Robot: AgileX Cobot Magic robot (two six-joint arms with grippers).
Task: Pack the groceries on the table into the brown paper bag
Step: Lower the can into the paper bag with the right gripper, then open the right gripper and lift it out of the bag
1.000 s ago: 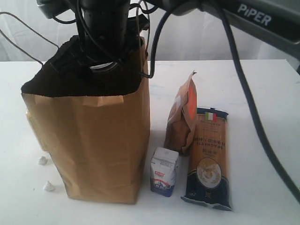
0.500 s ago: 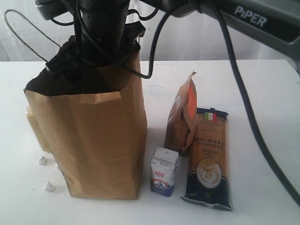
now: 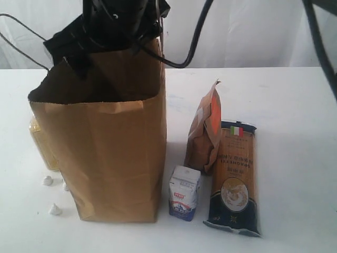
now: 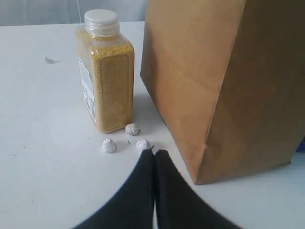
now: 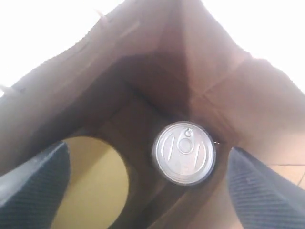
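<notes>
The brown paper bag (image 3: 110, 153) stands upright on the table (image 3: 295, 132). My right gripper (image 3: 113, 31) hangs open just above its mouth. The right wrist view looks down between the fingers (image 5: 28, 186) into the bag, where a silver-topped can (image 5: 184, 151) and a yellow-lidded jar (image 5: 93, 186) stand on the bottom. A yellow-grain bottle (image 4: 106, 81) stands beside the bag (image 4: 224, 81). My left gripper (image 4: 153, 153) is shut and empty, low over the table near the bag's corner. A white-blue carton (image 3: 184, 193), a brown pouch (image 3: 204, 132) and a spaghetti packet (image 3: 233, 176) sit to the bag's right.
Three small foil-wrapped lumps (image 4: 109, 146) lie on the table between the left gripper and the bottle. Black cables (image 3: 184, 52) loop around the right arm above the bag.
The right gripper has risen from inside the bag to above its rim. The bag has shifted a little, and the bottle now shows at its left side.
</notes>
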